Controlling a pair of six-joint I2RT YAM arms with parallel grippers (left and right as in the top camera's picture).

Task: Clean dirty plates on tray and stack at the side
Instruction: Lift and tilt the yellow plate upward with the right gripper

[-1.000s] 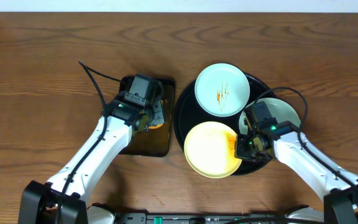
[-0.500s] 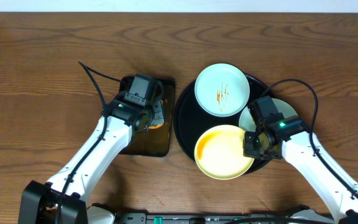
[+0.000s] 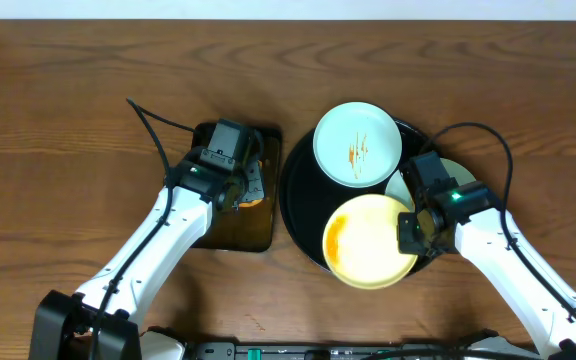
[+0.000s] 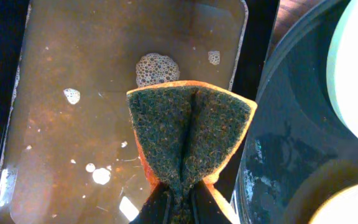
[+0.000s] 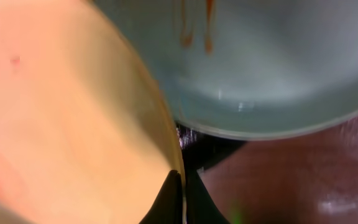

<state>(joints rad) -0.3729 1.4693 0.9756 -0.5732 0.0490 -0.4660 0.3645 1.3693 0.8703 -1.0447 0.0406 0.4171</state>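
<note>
The round black tray (image 3: 298, 190) holds two plates. A mint-white plate (image 3: 357, 143) with orange-brown streaks sits at its back and also shows in the right wrist view (image 5: 260, 62). A second mint-white plate (image 3: 458, 172) lies at the right, mostly under my right arm. My right gripper (image 3: 408, 235) is shut on the rim of the pale yellow plate (image 3: 370, 241), which carries an orange smear on its left; the right wrist view (image 5: 67, 118) shows it tilted. My left gripper (image 4: 180, 202) is shut on a folded orange-and-green sponge (image 4: 190, 134) above the rectangular tray.
The rectangular black tray (image 3: 238, 225) of brown soapy water (image 4: 86, 93) stands left of the round tray, under my left gripper. Brown wood-grain tabletop (image 3: 68, 120) lies all round. A black cable (image 3: 153, 125) loops behind my left arm.
My right gripper has moved to the right with the yellow plate, which has shifted right over the tray and turned so its orange smear now lies on the left. The left arm has not moved.
</note>
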